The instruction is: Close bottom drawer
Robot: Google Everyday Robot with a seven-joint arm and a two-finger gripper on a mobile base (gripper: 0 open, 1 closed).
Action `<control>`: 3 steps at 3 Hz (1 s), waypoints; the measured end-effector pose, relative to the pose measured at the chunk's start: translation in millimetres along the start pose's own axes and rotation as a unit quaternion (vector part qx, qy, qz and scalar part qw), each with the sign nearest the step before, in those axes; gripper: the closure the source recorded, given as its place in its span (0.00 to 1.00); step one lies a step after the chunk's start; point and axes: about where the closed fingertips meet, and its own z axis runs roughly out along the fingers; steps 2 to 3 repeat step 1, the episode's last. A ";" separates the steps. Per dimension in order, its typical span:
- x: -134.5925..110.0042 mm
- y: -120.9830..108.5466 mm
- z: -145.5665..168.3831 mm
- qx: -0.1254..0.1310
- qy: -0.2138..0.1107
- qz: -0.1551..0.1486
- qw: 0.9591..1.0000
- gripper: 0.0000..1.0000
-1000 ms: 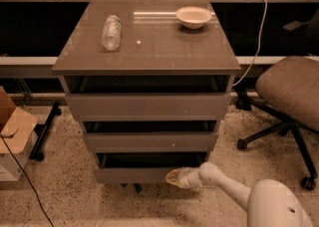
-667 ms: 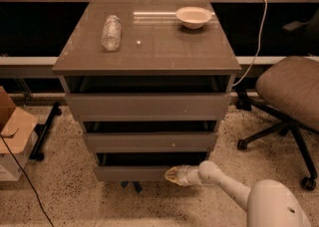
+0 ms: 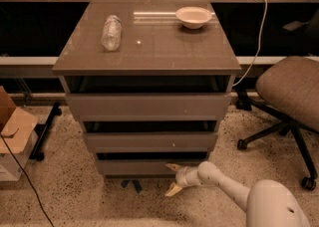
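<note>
The bottom drawer [image 3: 134,167] is the lowest of three in the grey-brown cabinet [image 3: 144,47]; its plain front sits slightly out, with a thin dark gap above it. My gripper [image 3: 171,178] is low at the right part of that drawer front, at the end of my white arm [image 3: 224,183] reaching in from the lower right. Its two pale fingers are spread open, one fingertip [image 3: 173,167] against the drawer front and the other lower, near the floor. It holds nothing.
A clear plastic bottle [image 3: 111,32] lies on the cabinet top and a white bowl [image 3: 193,17] stands at its back right. An office chair [image 3: 289,96] stands to the right. A cardboard box [image 3: 12,131] and a cable are at the left.
The bottom drawer has slid further into the cabinet. My gripper stays at its front right and its fingers now stand further apart.
</note>
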 end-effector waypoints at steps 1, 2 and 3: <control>0.0 0.0 0.0 0.000 0.000 0.000 1.000 0.00; 0.0 0.0 0.0 0.000 0.000 0.000 1.000 0.00; 0.0 0.0 0.0 0.000 0.000 0.000 1.000 0.00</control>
